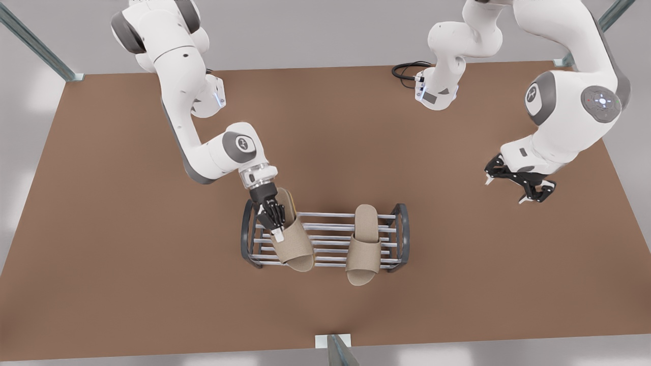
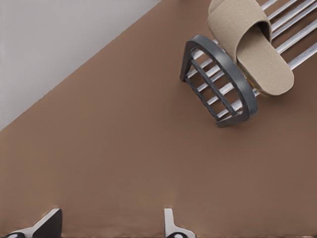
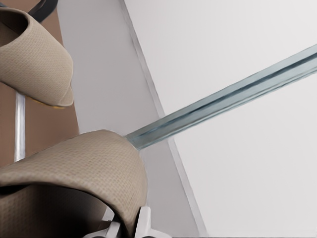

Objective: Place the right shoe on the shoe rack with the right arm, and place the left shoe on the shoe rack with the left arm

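Brown flat tabletop (image 1: 127, 264) carries the low two-tier shoe rack with dark grey arched end frames and silver-grey rods (image 1: 325, 239), near centre, toward 6 o'clock in the front view.

Two beige woven open-toe slippers are on the rack. The slipper at the 3 o'clock end (image 1: 365, 244) lies flat across the rods, toe overhanging toward 6 o'clock, nothing touching it. The slipper at the 9 o'clock end (image 1: 292, 236) sits tilted, heel raised.

Right gripper (image 1: 272, 216) pinches this tilted slipper's upper, one finger inside the strap (image 3: 69, 173).

Left gripper (image 1: 519, 183) hovers over bare table at 3 o'clock, well apart from the rack, fingers (image 2: 49, 220) spread, empty; this arm waits.

Judgement: final placement in hand. Next: settle the slipper flat, release, lift clear without dragging.
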{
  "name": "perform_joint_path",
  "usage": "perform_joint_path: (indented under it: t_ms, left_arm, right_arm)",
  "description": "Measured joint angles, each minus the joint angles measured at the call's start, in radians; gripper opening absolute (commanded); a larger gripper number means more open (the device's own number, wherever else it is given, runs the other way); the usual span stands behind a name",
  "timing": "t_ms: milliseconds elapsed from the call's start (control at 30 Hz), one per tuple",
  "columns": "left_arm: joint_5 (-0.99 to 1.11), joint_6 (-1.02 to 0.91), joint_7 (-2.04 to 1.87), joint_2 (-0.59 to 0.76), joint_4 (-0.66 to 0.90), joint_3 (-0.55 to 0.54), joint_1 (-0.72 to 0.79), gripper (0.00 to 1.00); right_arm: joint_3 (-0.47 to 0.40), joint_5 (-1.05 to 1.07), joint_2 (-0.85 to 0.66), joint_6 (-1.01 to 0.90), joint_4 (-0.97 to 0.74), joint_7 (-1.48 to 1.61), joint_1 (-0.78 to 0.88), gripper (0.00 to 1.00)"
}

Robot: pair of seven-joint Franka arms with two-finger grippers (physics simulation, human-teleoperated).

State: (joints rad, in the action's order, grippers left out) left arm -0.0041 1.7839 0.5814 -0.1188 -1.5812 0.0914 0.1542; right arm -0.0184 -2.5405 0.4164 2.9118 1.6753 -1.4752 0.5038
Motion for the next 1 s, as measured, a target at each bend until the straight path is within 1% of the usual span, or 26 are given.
perform_joint_path:
  t_ms: [100, 233, 333, 433, 633, 667, 700, 733, 767, 867, 1000]
  left_arm:
    - [0.035, -0.066, -0.124, -0.007, 0.006, -0.002, -0.035, 1.00]
    - [0.030, -0.115, -0.271, -0.008, 0.011, -0.003, -0.018, 1.00]
    - [0.029, -0.135, -0.363, -0.008, 0.010, -0.003, -0.014, 1.00]
    - [0.028, -0.148, -0.441, -0.009, 0.010, -0.003, -0.016, 1.00]
    - [0.028, -0.160, -0.565, -0.010, 0.010, -0.003, -0.016, 1.00]
    - [0.028, -0.161, -0.583, -0.010, 0.010, -0.003, -0.016, 1.00]
    - [0.028, -0.162, -0.599, -0.010, 0.010, -0.003, -0.016, 1.00]
    - [0.028, -0.163, -0.614, -0.010, 0.010, -0.003, -0.016, 1.00]
    - [0.028, -0.164, -0.629, -0.010, 0.010, -0.003, -0.016, 1.00]
    - [0.028, -0.166, -0.667, -0.010, 0.010, -0.003, -0.016, 1.00]
    - [0.028, -0.167, -0.710, -0.010, 0.009, -0.003, -0.016, 1.00]
  right_arm:
    - [-0.022, 0.007, 0.031, -0.012, -0.007, 0.007, 0.024, 0.21]
    - [-0.051, 0.032, 0.053, -0.022, -0.031, 0.015, 0.086, 0.21]
    - [-0.055, 0.040, 0.081, -0.029, -0.038, 0.020, 0.093, 0.21]
    - [-0.075, 0.046, 0.109, -0.040, -0.052, 0.024, 0.134, 0.21]
    - [-0.094, 0.050, 0.124, -0.052, -0.054, 0.030, 0.144, 0.21]
    - [-0.096, 0.050, 0.126, -0.053, -0.052, 0.031, 0.143, 0.26]
    - [-0.097, 0.057, 0.127, -0.056, -0.051, 0.031, 0.143, 0.59]
    - [-0.098, 0.070, 0.127, -0.060, -0.050, 0.032, 0.143, 0.69]
    - [-0.098, 0.079, 0.127, -0.066, -0.049, 0.031, 0.143, 0.93]
    - [-0.098, 0.095, 0.128, -0.081, -0.047, 0.030, 0.143, 1.00]
    - [-0.099, 0.104, 0.132, -0.083, -0.048, 0.029, 0.143, 1.00]
